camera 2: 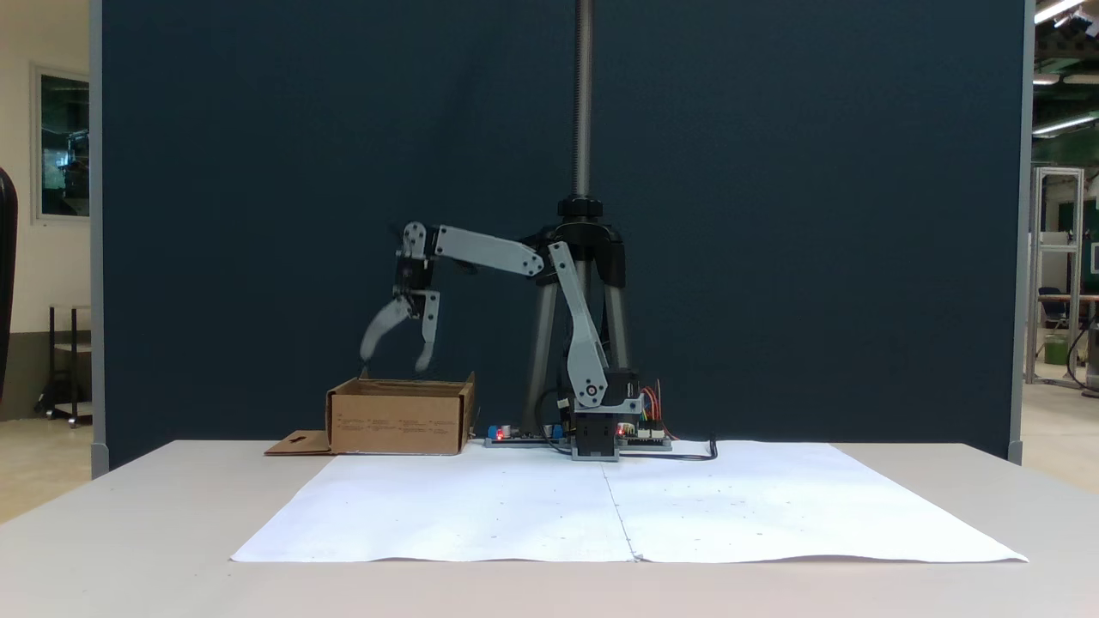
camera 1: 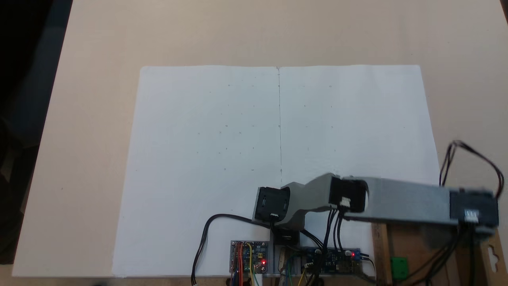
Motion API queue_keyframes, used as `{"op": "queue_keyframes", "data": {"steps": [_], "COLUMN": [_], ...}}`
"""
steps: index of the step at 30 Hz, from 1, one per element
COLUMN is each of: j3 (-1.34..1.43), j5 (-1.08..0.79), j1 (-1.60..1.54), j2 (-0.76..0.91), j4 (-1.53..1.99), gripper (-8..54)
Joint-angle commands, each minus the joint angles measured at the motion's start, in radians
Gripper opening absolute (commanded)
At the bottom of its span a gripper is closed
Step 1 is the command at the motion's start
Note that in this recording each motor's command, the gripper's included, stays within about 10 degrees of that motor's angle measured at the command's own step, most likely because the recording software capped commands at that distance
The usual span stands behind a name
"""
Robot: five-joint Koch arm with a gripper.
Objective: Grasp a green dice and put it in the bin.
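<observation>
**Green dice lies in the bin; tool open above it**

The green dice point(camera 1: 399, 268) lies on the floor of the bin point(camera 1: 412, 242), near the bottom edge of the top-down fixed view, beside the bin's left wall as that view shows it. It rests flat and nothing touches it. Its pips cannot be made out at this sharpness.

Handling, by judgement: a small hard plastic cube, light and stiff, not fragile. Its smooth faces and rounded edges make it somewhat slippery, so it is apt to squirt out of an off-centre pinch. The proper hold is across two opposite flat faces, squarely at mid-height, not on corners.

The bin point(camera 2: 399, 419) stands on the table point(camera 2: 129, 515) at the left of the arm's base in the front fixed view, over a corner of the white paper sheet point(camera 2: 515, 515), with its flap point(camera 2: 296, 444) lying flat outward. The keyhole cut-out shows on the flap point(camera 1: 491, 254) in the top-down view.

The tool point(camera 2: 394, 362) hangs directly over the bin's opening, fingertips pointing down just above the rim. Its jaws stand clearly apart and hold nothing. The arm's forearm point(camera 1: 408, 202) reaches across over the bin.

Judgement on progress: the placing step appears complete; the dice is where the task wants it.
</observation>
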Motion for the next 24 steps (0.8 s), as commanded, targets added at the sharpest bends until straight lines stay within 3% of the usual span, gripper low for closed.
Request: {"op": "queue_keyframes", "data": {"steps": [1, 9, 24], "j3": [-0.017, -0.017, 0.115], "j5": [0.121, 0.390, 0.472], "j1": [-0.069, -0.394, -1.134], "j2": [0.087, 0.190, 0.225], "j4": [-0.104, -0.407, -0.644], "gripper": [41.9, 41.9, 43.3]}}
